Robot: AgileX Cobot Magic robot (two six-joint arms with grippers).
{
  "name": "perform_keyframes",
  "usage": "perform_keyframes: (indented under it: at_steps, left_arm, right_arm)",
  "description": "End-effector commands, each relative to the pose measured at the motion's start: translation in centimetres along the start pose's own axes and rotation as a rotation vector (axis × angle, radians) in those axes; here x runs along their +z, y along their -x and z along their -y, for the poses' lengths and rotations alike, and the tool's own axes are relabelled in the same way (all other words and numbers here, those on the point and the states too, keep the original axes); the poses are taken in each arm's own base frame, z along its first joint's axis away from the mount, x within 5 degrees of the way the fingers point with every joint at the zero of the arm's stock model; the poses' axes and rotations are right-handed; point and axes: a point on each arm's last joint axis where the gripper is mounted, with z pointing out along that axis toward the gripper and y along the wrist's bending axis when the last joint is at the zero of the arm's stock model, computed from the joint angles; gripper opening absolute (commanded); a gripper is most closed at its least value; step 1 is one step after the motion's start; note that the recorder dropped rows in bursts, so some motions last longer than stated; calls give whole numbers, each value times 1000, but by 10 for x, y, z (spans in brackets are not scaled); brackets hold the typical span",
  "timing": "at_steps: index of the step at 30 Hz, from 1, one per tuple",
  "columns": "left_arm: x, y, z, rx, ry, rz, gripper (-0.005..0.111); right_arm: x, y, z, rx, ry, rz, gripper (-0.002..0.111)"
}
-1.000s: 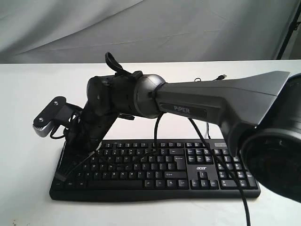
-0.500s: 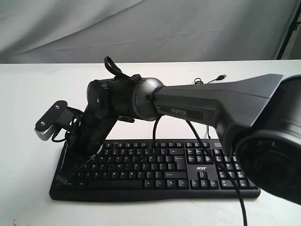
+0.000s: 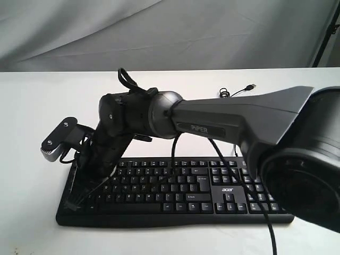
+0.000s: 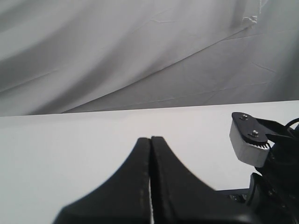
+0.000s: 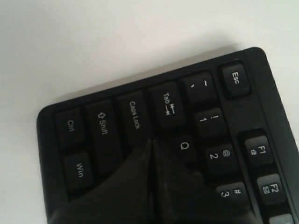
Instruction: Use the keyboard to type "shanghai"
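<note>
The black keyboard (image 3: 186, 186) lies across the front of the white table, its acer logo by the number pad. My right arm reaches across to its left end. There my right gripper (image 3: 74, 197) is shut with nothing in it. In the right wrist view the keyboard's left end fills the lower right of the frame, and the right gripper (image 5: 152, 141) has its tips at the seam between Caps Lock and Q, just under Tab. The keys beneath the fingers are hidden. My left gripper (image 4: 150, 139) is shut, holds nothing, and hangs over bare table. It does not show in the exterior view.
The thin black USB cable (image 3: 236, 91) lies behind the keyboard with its plug loose on the table. The right arm's wrist camera (image 4: 250, 140) is close to the left gripper. A grey cloth backdrop (image 3: 170, 32) hangs behind the white table (image 3: 32, 106).
My right arm has sunk a little, bringing the shut gripper lower over the keyboard's left end. The keyboard has not moved.
</note>
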Motion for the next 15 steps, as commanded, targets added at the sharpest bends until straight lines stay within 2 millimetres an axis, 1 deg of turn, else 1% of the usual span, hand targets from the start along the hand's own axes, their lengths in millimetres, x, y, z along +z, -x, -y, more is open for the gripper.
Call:
perform_keyframes:
  at_steps: [1,5,10,12,15]
  left_arm:
    - [0,0,0,-4,-7,7,0]
    - [0,0,0,-4,-7,7,0]
    - [0,0,0,-4,-7,7,0]
    - [0,0,0,-4,-7,7,0]
    - [0,0,0,-4,-7,7,0]
  right_arm:
    - [-3,1,-4,-16,12,-13,0]
    - [-20,7,-3,-32,-29,-6,0]
    - [-51,11,0,-46,-81,-14,0]
    - [-65,7,6,-32,-96,-23,0]
    - [-77,-16,16,23,-116,-25,0]
